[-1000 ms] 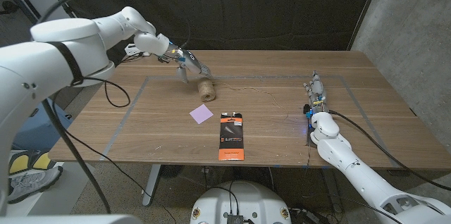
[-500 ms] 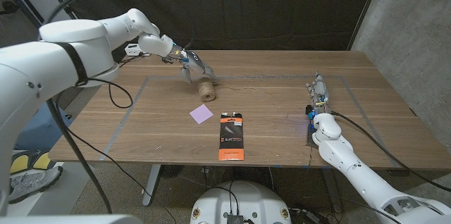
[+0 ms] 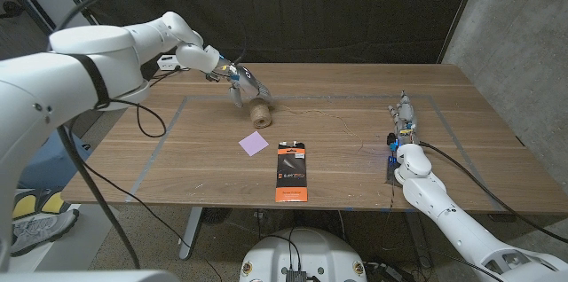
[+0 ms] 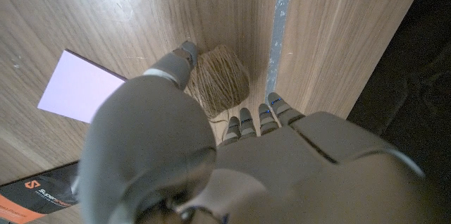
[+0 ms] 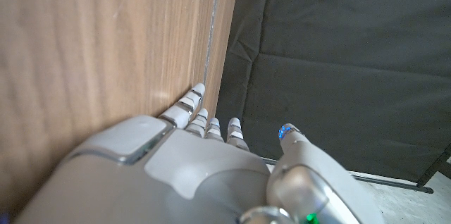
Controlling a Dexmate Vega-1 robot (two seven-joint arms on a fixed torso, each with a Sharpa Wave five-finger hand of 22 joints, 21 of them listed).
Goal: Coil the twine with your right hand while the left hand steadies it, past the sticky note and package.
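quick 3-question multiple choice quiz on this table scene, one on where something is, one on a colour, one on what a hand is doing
1. Where does the sticky note lie?
A. beside the package, on the left arm's side
B. on top of the twine ball
C. by the right hand

2. What colour is the sticky note?
A. green
B. light purple
C. red

3. What is the left hand doing?
A. holding the package
B. hanging over the table's right edge
C. fingers around the twine ball

Answers:
1 A, head view shows it just left of the package.
2 B, both head and left wrist views show it pale purple.
3 C, left wrist view shows fingers either side of the ball.
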